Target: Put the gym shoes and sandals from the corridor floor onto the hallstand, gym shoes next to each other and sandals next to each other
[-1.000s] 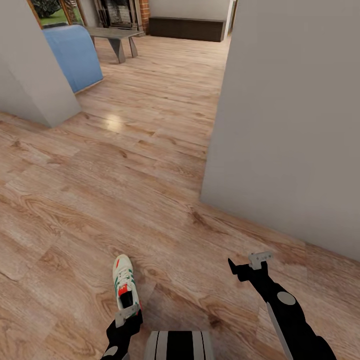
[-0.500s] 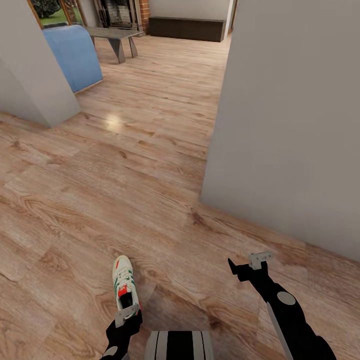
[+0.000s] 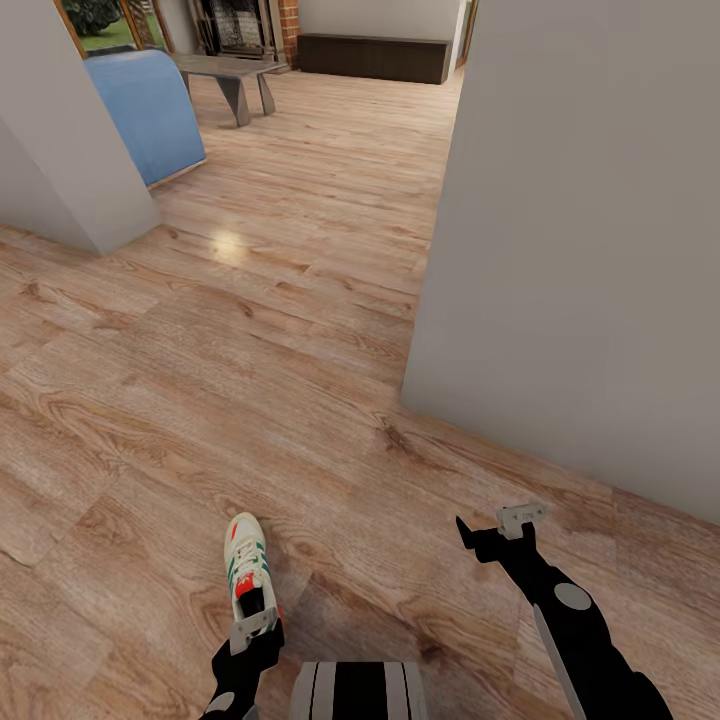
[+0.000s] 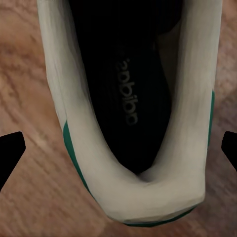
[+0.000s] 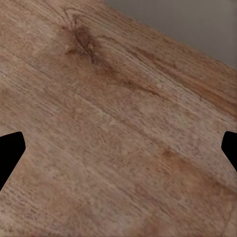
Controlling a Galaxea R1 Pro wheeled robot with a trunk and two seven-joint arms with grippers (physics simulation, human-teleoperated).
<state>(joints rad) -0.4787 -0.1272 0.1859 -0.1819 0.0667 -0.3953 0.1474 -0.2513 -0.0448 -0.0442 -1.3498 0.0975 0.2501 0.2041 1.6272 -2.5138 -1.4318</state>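
One gym shoe (image 3: 247, 572), white with green stripes and a red-orange tongue label, lies on the corridor floor (image 3: 300, 400) just in front of my base, toe pointing away. My left gripper (image 3: 252, 632) hovers right over its heel. In the left wrist view, the heel opening of the gym shoe (image 4: 123, 192) sits between the two black fingertips of the left gripper (image 4: 118, 148), which stand wide apart and clear of it, so it is open. My right gripper (image 3: 492, 532) hangs open over bare planks, as the right gripper (image 5: 118, 148) shows close up. The sandals and the hallstand are out of view.
A grey wall corner (image 3: 560, 250) juts in at the right, close to my right arm. Another wall corner (image 3: 60, 150) stands at the left. Beyond lie a blue seat (image 3: 150, 110), a grey bench (image 3: 225, 75) and a dark low cabinet (image 3: 375, 55).
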